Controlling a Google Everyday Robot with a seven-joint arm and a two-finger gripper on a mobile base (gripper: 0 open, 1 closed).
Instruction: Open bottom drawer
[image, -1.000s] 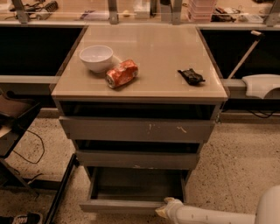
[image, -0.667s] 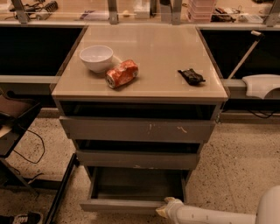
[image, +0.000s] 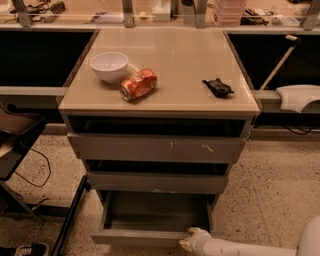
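The bottom drawer (image: 150, 236) is the lowest of three grey drawers in the cabinet. It stands pulled out, and its shallow grey box (image: 155, 212) is open to view and looks empty. My gripper (image: 192, 239) sits at the right end of the drawer's front panel, at the bottom of the view, on the end of my white arm (image: 250, 247). The mid-sized middle drawer front (image: 157, 182) and the wide, scratched top drawer front (image: 157, 148) sit above it, both pushed further in.
On the cabinet top (image: 175, 60) are a white bowl (image: 109, 66), a crushed orange can (image: 138, 84) on its side and a small black object (image: 217, 87). A black frame and cables (image: 30, 170) stand on the speckled floor at left. A white object (image: 297, 97) juts in at right.
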